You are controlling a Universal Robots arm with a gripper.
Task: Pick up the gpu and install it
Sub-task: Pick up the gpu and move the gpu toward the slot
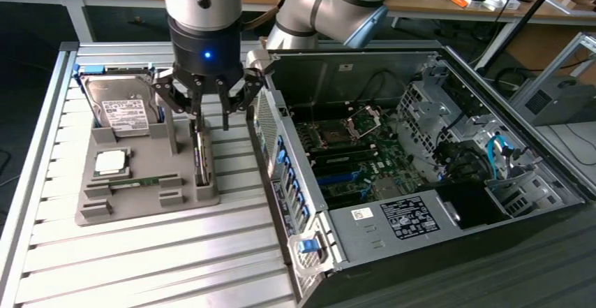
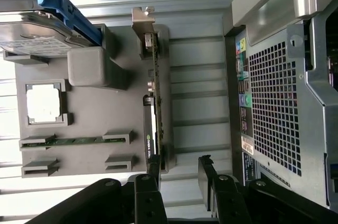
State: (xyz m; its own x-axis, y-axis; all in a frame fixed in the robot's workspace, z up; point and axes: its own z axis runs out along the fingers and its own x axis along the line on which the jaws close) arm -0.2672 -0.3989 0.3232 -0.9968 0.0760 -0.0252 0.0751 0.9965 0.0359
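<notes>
A grey plastic tray [image 2: 105, 113] lies on the ribbed silvery tabletop [image 2: 198, 81]. The gpu [image 2: 156, 76], a thin green card with a silvery bracket, stands on edge in the tray's slot nearest the perforated grey computer case [image 2: 274, 108]. Other tray pockets hold a blue-railed silver hard drive [image 2: 31, 36], a square silvery chip [image 2: 45, 102] and a narrow green memory stick [image 2: 74, 141]. Black jaws stand apart at the tray's end farthest from the hard drive.
</notes>
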